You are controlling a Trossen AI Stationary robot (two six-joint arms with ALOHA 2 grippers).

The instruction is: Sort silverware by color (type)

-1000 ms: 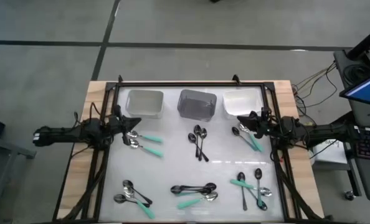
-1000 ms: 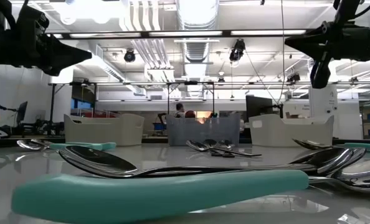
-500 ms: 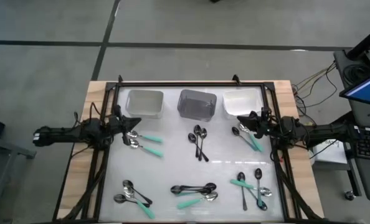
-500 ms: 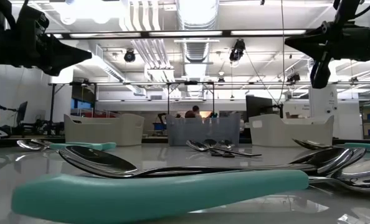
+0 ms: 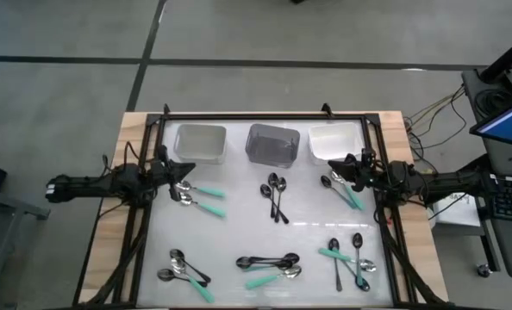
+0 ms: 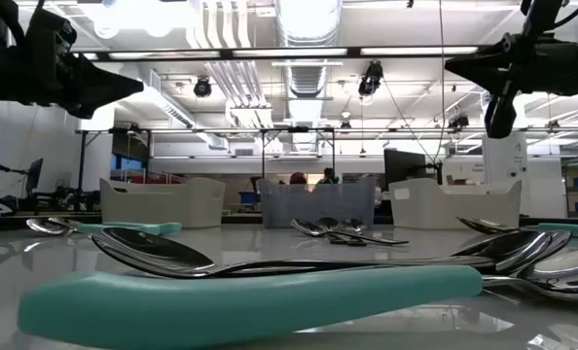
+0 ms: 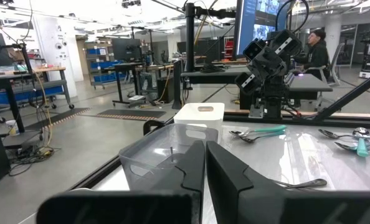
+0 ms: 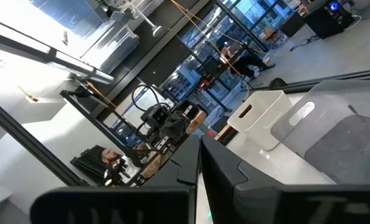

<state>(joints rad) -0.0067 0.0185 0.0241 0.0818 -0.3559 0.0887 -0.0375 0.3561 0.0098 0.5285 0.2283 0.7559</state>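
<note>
The silverware lies in several loose clusters on the white tabletop (image 5: 239, 224). Black spoons (image 5: 276, 195) lie at the centre, and teal-handled spoons (image 5: 196, 196) lie at the left. More spoons lie at the right (image 5: 342, 191) and along the near edge (image 5: 270, 267). One teal handle (image 6: 250, 294) lies closest in the low view. My left gripper (image 5: 178, 170) hovers shut above the left cluster, pointing level toward the table's right. My right gripper (image 5: 334, 169) hovers shut above the right cluster, pointing toward the left. Neither holds anything.
Three small bins stand along the far edge: a pale one (image 5: 200, 142) at the left, a dark grey one (image 5: 271, 144) in the middle and a white one (image 5: 334, 139) at the right. A black rail frame (image 5: 265, 115) runs around the table. People show in the room beyond.
</note>
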